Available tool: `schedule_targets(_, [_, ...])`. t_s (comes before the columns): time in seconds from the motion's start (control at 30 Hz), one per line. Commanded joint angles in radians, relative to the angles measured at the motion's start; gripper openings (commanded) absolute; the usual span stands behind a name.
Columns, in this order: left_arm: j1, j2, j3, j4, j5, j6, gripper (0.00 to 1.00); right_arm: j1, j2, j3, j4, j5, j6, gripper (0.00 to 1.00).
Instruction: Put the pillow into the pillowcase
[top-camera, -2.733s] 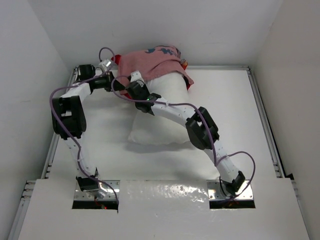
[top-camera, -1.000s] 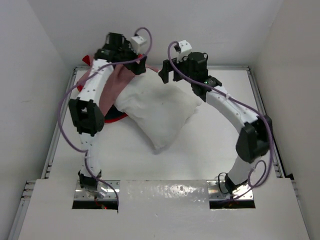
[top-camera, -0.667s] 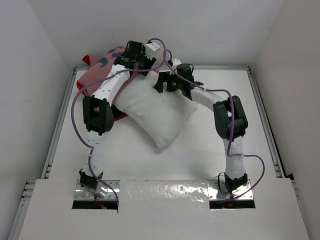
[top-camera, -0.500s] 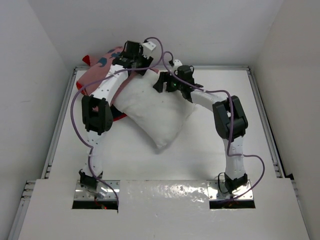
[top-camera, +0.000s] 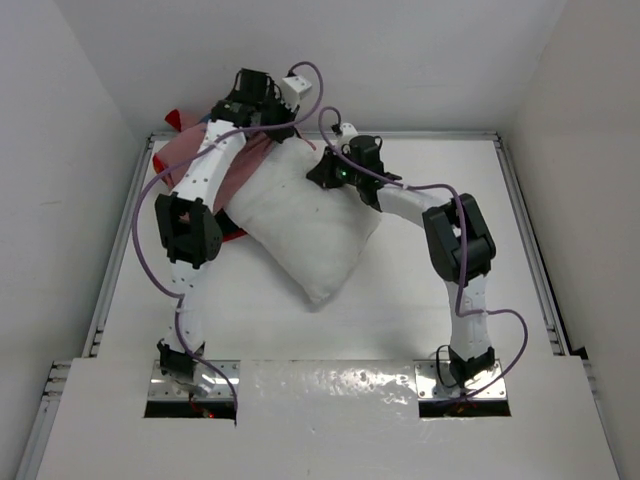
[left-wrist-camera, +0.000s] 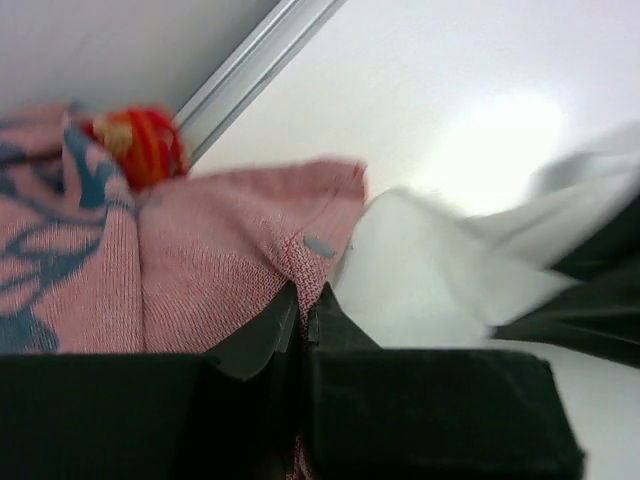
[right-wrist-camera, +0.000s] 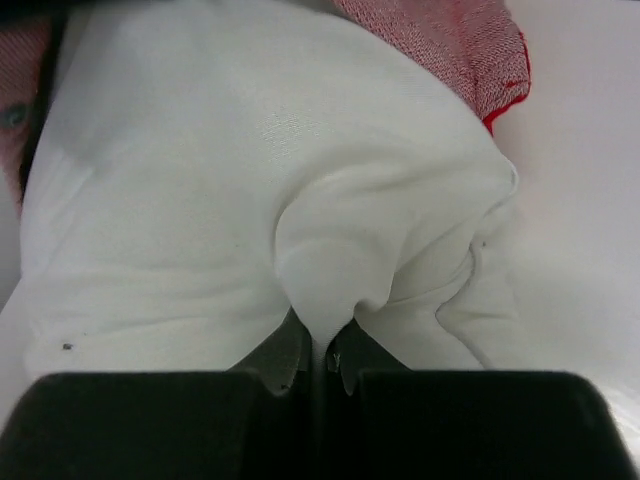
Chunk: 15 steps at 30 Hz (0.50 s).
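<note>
The white pillow (top-camera: 305, 225) is lying diagonally across the middle of the surface (top-camera: 450, 230), one corner pointing at the near edge. The right fingers (right-wrist-camera: 287, 352) are pinching a fold at its far end tightly. Toward the far left corner, the left fingers (left-wrist-camera: 262, 335) are gripping the pink hem of the pillowcase (top-camera: 180, 160), which is bunching against the pillow.
</note>
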Motion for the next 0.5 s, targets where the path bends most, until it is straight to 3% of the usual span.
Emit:
schedule_targets(0.0, [-0.006, -0.107, 0.189, -0.144, 0.585, 0.092, 0.00, 0.107, -0.144, -0.069, 0.017, -0.043, 0.007, 0.00])
schedule_targets(0.1, [-0.027, -0.174, 0.170, -0.292, 0.750, 0.176, 0.00, 0.151, -0.242, -0.140, 0.161, 0.017, 0.085, 0.00])
schedule_targets(0.27, [-0.069, -0.309, 0.046, -0.498, 0.729, 0.359, 0.00, 0.190, -0.437, -0.302, 0.466, 0.265, 0.203, 0.00])
schedule_targets(0.4, [-0.142, -0.398, -0.017, -0.523, 0.689, 0.387, 0.00, 0.226, -0.471, -0.263, 0.428, 0.305, 0.156, 0.00])
schedule_targets(0.47, [-0.145, -0.438, -0.069, -0.392, 0.602, 0.268, 0.00, 0.228, -0.519, -0.305, 0.426, 0.323, 0.200, 0.00])
